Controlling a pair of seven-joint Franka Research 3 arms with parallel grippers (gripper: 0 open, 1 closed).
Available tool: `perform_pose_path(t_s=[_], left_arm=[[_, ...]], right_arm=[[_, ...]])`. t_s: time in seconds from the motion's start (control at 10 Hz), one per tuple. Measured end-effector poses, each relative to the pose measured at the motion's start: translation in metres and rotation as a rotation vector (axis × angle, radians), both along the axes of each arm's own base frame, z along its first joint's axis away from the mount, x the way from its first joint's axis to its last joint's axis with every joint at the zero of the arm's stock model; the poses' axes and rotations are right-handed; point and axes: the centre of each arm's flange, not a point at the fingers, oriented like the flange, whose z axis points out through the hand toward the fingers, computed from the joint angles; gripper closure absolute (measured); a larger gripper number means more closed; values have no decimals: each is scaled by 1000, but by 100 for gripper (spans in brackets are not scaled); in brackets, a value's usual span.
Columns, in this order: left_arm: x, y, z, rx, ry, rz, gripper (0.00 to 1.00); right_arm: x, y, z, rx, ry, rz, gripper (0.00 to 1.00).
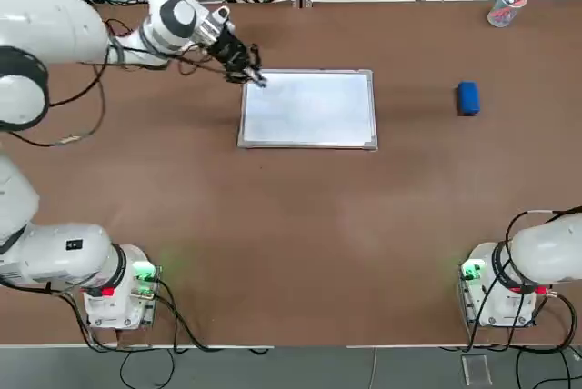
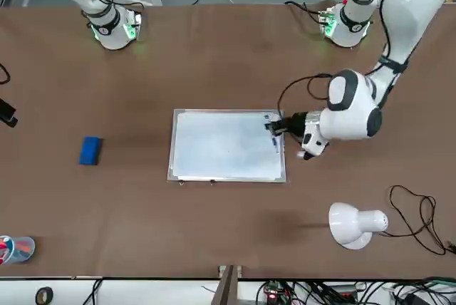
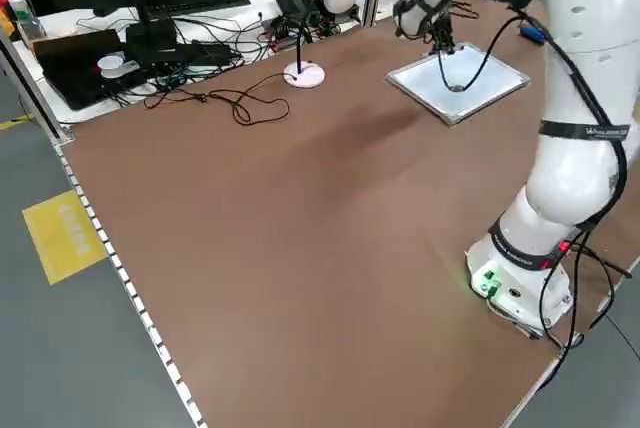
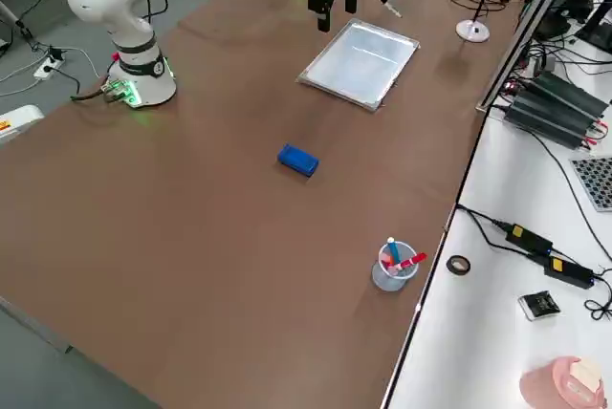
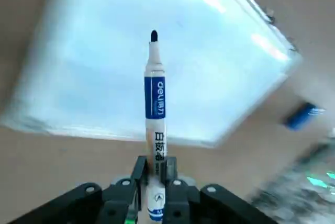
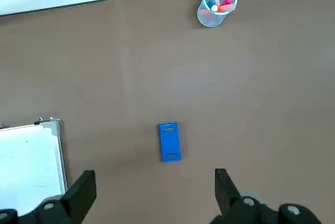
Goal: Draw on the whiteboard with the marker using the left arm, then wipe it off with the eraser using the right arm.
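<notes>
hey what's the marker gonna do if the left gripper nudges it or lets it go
The marker, a slim pen clamped in the left gripper, would probably pivot if pushed near its tip, since only its rear end is held. Its straight barrel looks stiff, so bending seems unlikely. Dropped, it would likely roll, being round and narrow.

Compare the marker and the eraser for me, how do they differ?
The marker is slim and mostly white; the eraser is a chunky blue block. The marker is gripped in the left gripper; the eraser lies loose on the table. Both have some blue.
</notes>
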Motion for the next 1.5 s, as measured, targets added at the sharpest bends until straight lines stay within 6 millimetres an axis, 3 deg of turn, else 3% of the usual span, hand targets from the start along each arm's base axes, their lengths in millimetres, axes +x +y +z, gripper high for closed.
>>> perform_pose_path(t_s=[0.4,0.8,1.0,1.5], left_arm=[[-5,-60,-22,-228,223,216,82],[-28,-105,-66,-350,466,429,82],[-37,-120,-87,-375,541,469,82],[-38,-135,-109,-413,620,516,82]], right_arm=[[3,0,0,0,-22,2,0],[3,1,0,0,-24,3,0],[3,2,0,0,-25,5,0],[4,3,0,0,-29,6,0]])
